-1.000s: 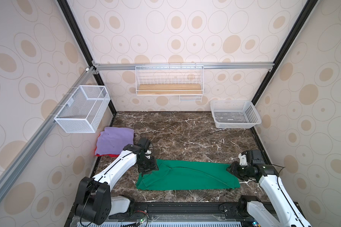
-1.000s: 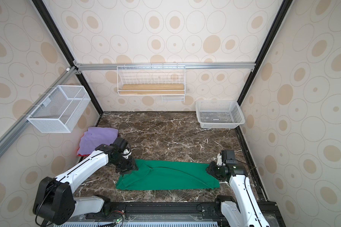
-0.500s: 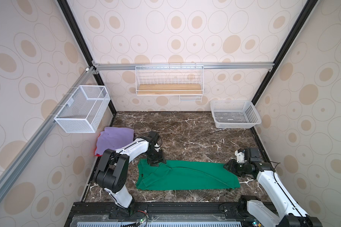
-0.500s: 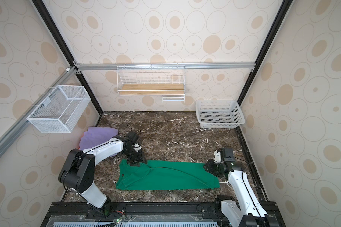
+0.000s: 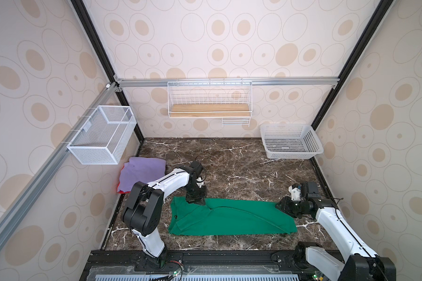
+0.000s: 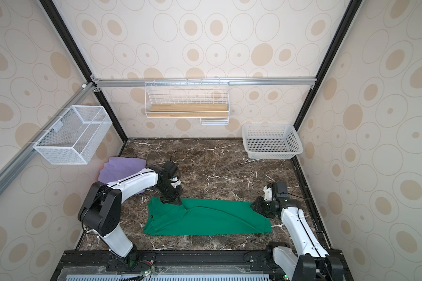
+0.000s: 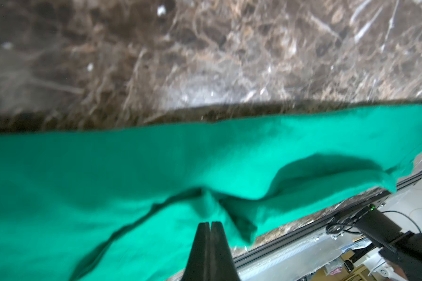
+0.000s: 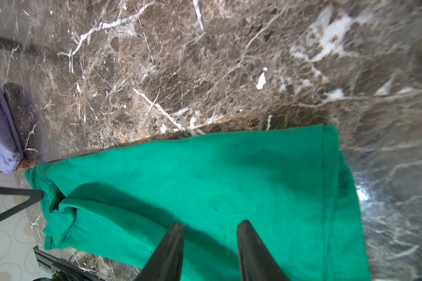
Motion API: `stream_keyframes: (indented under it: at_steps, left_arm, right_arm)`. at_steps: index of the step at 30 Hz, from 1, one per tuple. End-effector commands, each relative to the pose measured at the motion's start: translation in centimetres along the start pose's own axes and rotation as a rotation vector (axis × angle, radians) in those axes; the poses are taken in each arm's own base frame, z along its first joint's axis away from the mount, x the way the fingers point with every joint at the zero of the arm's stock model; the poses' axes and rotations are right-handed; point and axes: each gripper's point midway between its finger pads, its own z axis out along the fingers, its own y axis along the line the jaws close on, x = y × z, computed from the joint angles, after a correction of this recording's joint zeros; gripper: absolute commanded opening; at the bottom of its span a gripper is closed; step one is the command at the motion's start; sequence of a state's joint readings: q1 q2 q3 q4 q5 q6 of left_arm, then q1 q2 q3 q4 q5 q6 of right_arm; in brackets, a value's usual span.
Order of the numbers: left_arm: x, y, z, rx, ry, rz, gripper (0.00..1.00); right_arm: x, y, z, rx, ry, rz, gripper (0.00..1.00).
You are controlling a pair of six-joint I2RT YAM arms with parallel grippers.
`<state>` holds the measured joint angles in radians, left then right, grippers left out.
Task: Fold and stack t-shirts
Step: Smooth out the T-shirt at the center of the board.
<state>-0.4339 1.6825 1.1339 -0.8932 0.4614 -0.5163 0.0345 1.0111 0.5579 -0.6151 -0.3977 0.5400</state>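
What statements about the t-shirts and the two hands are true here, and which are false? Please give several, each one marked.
1. The left hand is shut above the green t-shirt. True.
2. The right hand is shut. False: its jaws stand apart above the green t-shirt.
3. The white basket holds no t-shirt. True.
4. The purple t-shirt lies in the white basket. False: it lies on the table, far from the basket.

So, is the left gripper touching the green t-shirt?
Not touching. The left wrist view shows the left gripper, jaws shut, empty above the green t-shirt.
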Motion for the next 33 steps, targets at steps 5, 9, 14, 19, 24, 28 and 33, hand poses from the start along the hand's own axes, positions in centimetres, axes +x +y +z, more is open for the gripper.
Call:
stream_keyframes:
  at_steps: [5,9,14,19,24,28,33]
  left_arm:
    - [2.9,-0.5,-3.0,-0.037,-0.016,0.062,0.00]
    - [3.0,-0.6,-2.0,-0.025,0.014,0.054,0.51]
    - [2.3,-0.3,-0.3,-0.039,0.055,0.055,0.65]
    - [0.7,-0.4,0.8,-0.057,0.069,0.066,0.64]
    - [-0.5,-0.3,1.5,-0.083,0.077,0.074,0.59]
    - [-0.8,-0.1,1.5,-0.107,0.086,0.085,0.17]
    - [0.3,0.6,1.0,-0.132,0.105,0.096,0.00]
  right_arm:
    - [0.5,-0.4,0.8,0.006,0.026,-0.009,0.41]
    - [0.5,-0.4,1.1,-0.001,0.031,-0.008,0.41]
    - [0.6,-0.6,1.2,0.007,0.039,-0.020,0.42]
    - [0.8,-0.9,1.6,0.013,0.048,-0.021,0.42]
    - [1.0,-1.2,2.0,0.021,0.064,-0.028,0.41]
    - [1.1,-1.4,2.3,0.026,0.075,-0.035,0.42]
    - [1.3,-1.5,2.5,0.028,0.087,-0.036,0.41]
